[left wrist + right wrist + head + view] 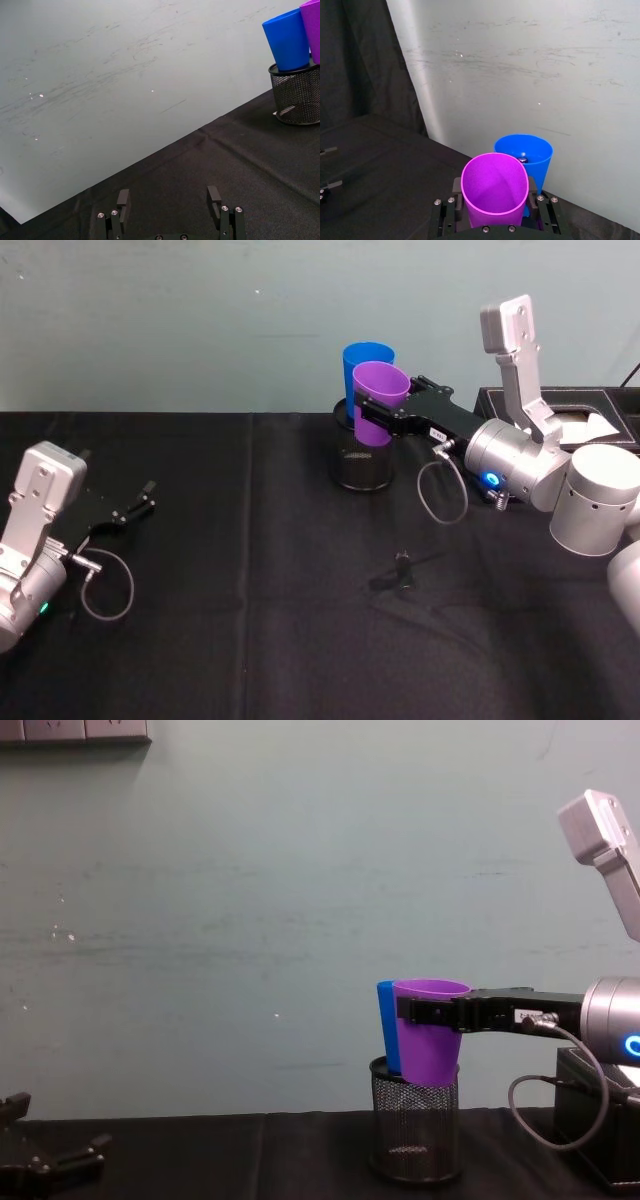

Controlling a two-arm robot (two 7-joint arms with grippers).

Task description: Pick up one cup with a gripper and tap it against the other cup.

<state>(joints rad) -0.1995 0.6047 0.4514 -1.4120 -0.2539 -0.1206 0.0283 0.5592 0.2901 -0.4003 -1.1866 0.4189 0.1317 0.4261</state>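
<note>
Right hand [375, 418] is clamped on the purple cup [381, 388], one finger on either side of its wall below the rim. Cup upright, held over the mesh holder [362, 465], toward the holder's right side.

In the chest view the cup's base sits about level with the holder's rim. Whether it dips inside cannot be told.

Blue cup [365, 355] stands upright on top of the holder, behind and left of the purple one. Its lower part is visible above the mesh. In the chest view the purple cup covers most of it, leaving a narrow blue strip on the left.

The right wrist view looks down into both cups. Rims look pressed together there, but actual contact cannot be confirmed. Something small lies in the blue cup's bottom, too small to name.

The left wrist view gives the blue cup's side with the holder under it. The purple cup is cut off at that frame's edge.

Left hand [148, 496] is held above the table [250, 640], well left of the holder, fingers spread, nothing between them.

A small dark item [402, 566] lies on the table in front of the holder, hard to make out.
</note>
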